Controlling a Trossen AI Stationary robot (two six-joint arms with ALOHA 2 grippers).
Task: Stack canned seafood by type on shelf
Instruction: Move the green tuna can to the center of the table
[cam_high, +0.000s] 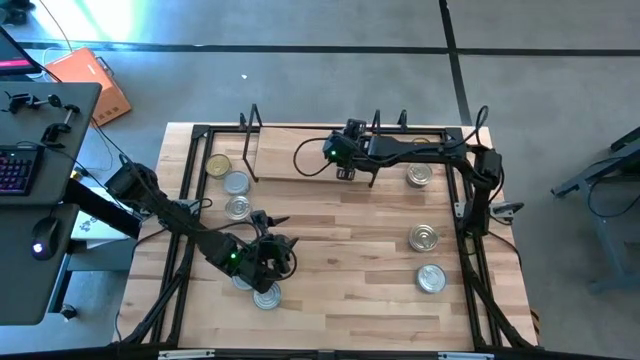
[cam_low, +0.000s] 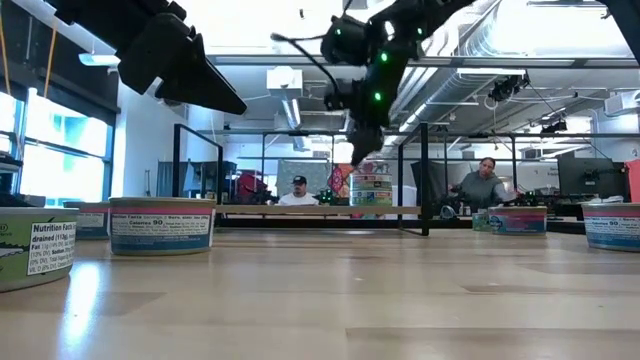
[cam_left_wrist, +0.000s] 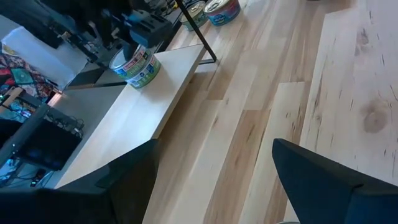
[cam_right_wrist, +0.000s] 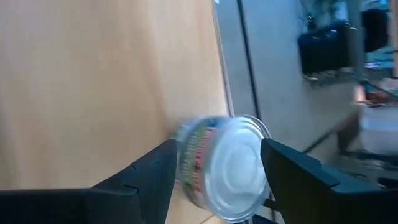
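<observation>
My right gripper (cam_right_wrist: 214, 171) is dark, and the tin (cam_right_wrist: 221, 167) between its fingers has a silver top and a label banded in red, green and white. The shelf (cam_high: 290, 155) is pale wood with black wire uprights. One tin (cam_high: 218, 166) by the shelf has a gold top; the tin (cam_high: 237, 183) next to it is silver. My left gripper (cam_left_wrist: 214, 174) is black.

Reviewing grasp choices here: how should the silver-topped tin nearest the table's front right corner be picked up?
That tin stands upright, flat lid up, apart from its neighbour. Probably best to come straight down from above and close the fingers across its short round side wall; the lid offers no edge to pinch.
</observation>
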